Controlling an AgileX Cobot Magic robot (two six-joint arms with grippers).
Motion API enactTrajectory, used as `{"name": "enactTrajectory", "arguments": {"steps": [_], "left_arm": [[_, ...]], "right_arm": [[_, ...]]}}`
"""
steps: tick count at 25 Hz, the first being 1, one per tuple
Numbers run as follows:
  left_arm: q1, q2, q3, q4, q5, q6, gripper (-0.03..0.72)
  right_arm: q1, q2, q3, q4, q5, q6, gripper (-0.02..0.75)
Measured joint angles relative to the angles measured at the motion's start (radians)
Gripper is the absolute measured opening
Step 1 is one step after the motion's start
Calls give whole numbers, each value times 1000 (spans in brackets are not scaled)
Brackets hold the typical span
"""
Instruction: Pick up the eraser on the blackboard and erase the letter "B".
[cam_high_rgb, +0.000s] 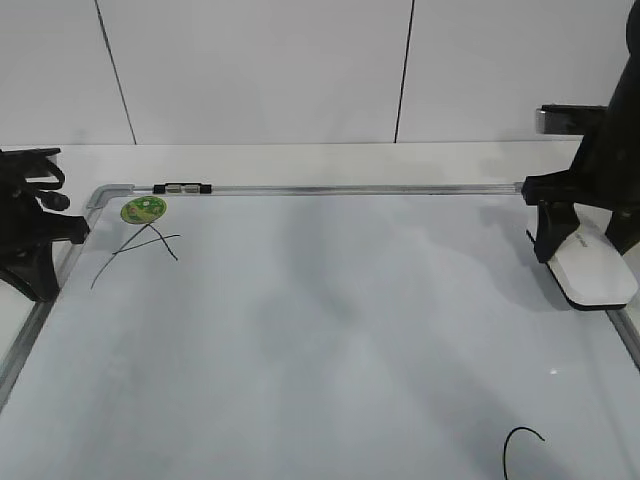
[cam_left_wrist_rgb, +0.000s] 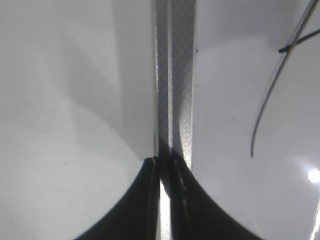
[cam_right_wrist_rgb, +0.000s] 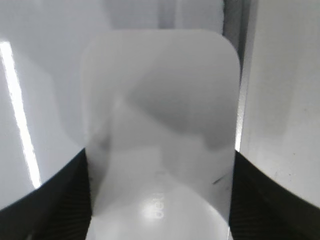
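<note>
The eraser (cam_high_rgb: 595, 265) is a white rounded block held above the right edge of the blackboard (cam_high_rgb: 330, 330), a white board with a grey frame. My right gripper (cam_high_rgb: 560, 235) holds the eraser's far end. In the right wrist view the eraser (cam_right_wrist_rgb: 160, 125) fills the space between the two dark fingers of the gripper (cam_right_wrist_rgb: 160, 165), which touch its sides. No letter "B" shows; the middle of the board carries only faint grey smudges. My left gripper (cam_high_rgb: 40, 260) is shut and empty over the board's left frame (cam_left_wrist_rgb: 175, 75), as the left wrist view (cam_left_wrist_rgb: 162, 162) shows.
A scrawled "A" (cam_high_rgb: 140, 245) and a green round sticker (cam_high_rgb: 143, 209) are at the board's far left; an "A" stroke shows in the left wrist view (cam_left_wrist_rgb: 270, 90). Part of a curved "C" (cam_high_rgb: 520, 440) is at the bottom right. A white wall stands behind.
</note>
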Motion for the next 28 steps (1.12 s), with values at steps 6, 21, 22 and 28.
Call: {"name": "enactTrajectory", "arguments": {"steps": [6,21,22,28], "left_arm": [[0,0,0,0,2,0,17],[0,0,0,0,2,0,17],[0,0,0,0,2,0,17],[0,0,0,0,2,0,17]], "right_arm": [[0,12,0,-2,-54,-14,531],[-4,77,1,-21,-82,-20,531],[-4,77,1,-21,-82,-20,531],[-4,77,1,-21,-82,-22,531]]}}
